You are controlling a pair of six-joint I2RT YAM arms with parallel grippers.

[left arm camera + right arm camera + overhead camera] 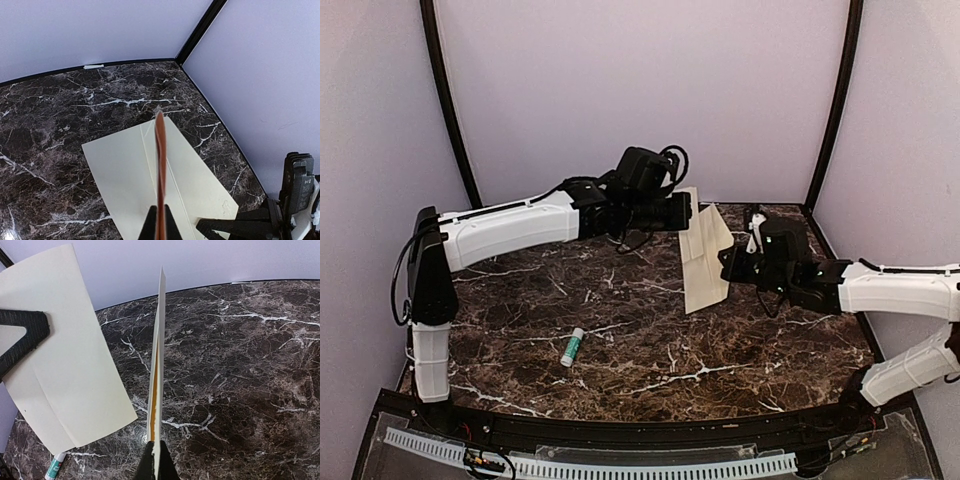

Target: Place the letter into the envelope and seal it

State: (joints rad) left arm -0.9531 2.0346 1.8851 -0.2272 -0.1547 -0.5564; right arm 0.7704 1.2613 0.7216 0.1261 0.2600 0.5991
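My left gripper (682, 212) is shut on the tan letter (690, 203) and holds it up on edge at the back middle. The left wrist view shows the letter edge-on (160, 150) between the shut fingers of my left gripper (160, 212). My right gripper (728, 265) is shut on the cream envelope (708, 262), just right of and below the letter. The envelope lies under the letter's edge in the left wrist view (125, 170). In the right wrist view the envelope (159, 340) stands edge-on in my right gripper (156, 452), slightly parted, with the creased letter (65, 355) to its left.
A green glue stick with a white cap (572, 347) lies on the dark marble table (650, 350), front left of centre; it also shows in the right wrist view (54, 467). Lilac walls with black corner posts (835, 100) close in the back and sides.
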